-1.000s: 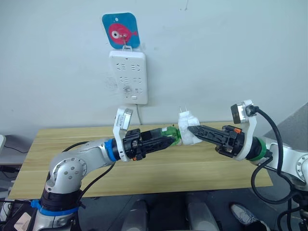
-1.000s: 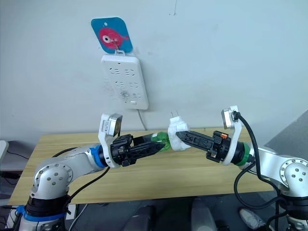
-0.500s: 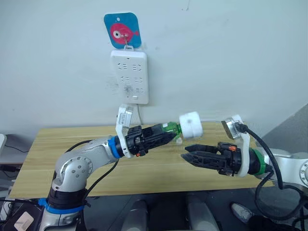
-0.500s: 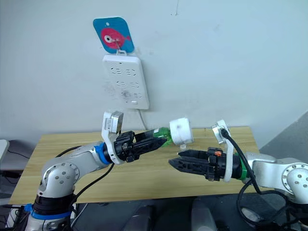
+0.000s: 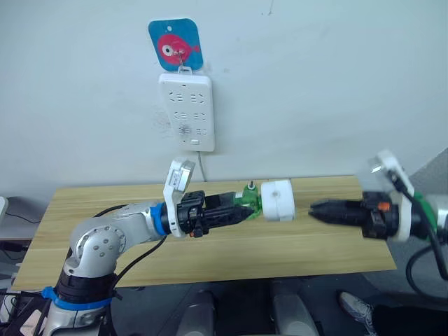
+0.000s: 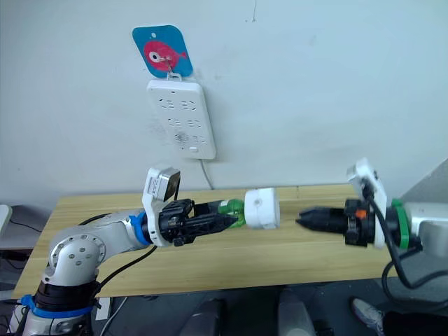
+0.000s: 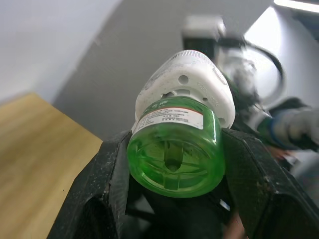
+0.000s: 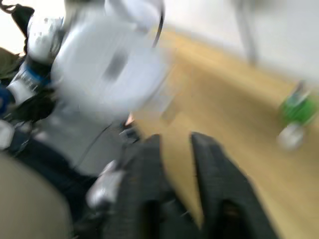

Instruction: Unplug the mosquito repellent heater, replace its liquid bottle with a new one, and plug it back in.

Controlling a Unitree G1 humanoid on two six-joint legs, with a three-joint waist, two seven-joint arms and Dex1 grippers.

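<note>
My left gripper (image 5: 241, 208) is shut on a green liquid bottle (image 5: 246, 201), held level over the wooden table (image 5: 98, 203). The white mosquito repellent heater (image 5: 277, 201) sits on the bottle's far end. In the left wrist view the bottle's base (image 7: 174, 154) fills the space between my fingers, and the heater (image 7: 187, 79) shows beyond it. My right gripper (image 5: 313, 208) hangs to the right of the heater with a clear gap between them. It points at the heater, slightly open and still closing, holding nothing.
A white power strip (image 5: 186, 112) hangs on the wall under a blue fish hook plate (image 5: 176, 44), above the table's back edge. A blurred green thing with a white end (image 8: 295, 117) stands on the table in the right wrist view.
My right gripper has let go of the heater, pulled back to the right and is closing. The heater stays on the bottle in my left gripper and has turned, so its prongs no longer point up.
</note>
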